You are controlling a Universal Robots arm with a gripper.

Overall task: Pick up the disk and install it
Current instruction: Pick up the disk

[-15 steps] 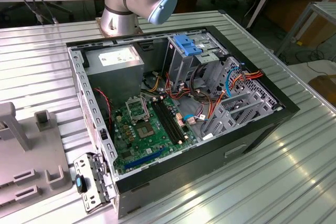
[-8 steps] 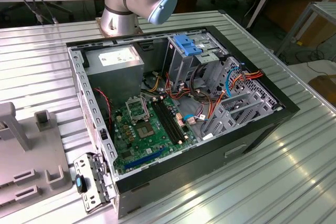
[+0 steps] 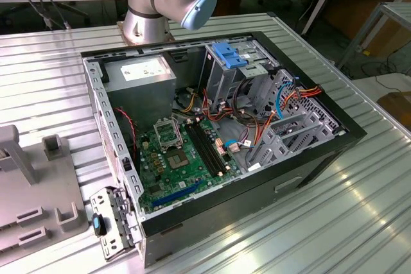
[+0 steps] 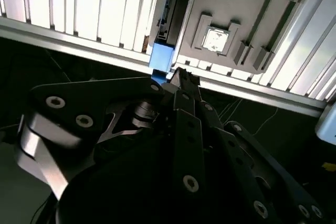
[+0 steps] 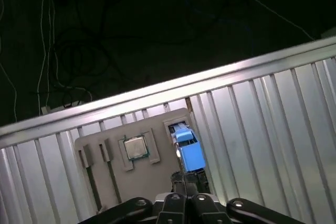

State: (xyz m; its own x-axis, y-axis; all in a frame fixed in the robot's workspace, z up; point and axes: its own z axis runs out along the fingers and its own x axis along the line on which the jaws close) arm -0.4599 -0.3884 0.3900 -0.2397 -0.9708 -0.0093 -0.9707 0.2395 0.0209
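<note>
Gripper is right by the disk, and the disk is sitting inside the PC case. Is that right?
Not quite. The gripper is right by the disk, but the disk stands in a slot of the grey holder on the ribbed table, beside the processor chip, not inside the PC case. The first wrist view shows this.

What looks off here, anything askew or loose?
The small silver metal bracket at the near corner of the open black computer case, exterior view's left, hangs swung outward and tilted. The blue-framed grey disk stands on edge in the grey fixture, beside the pincer.
</note>
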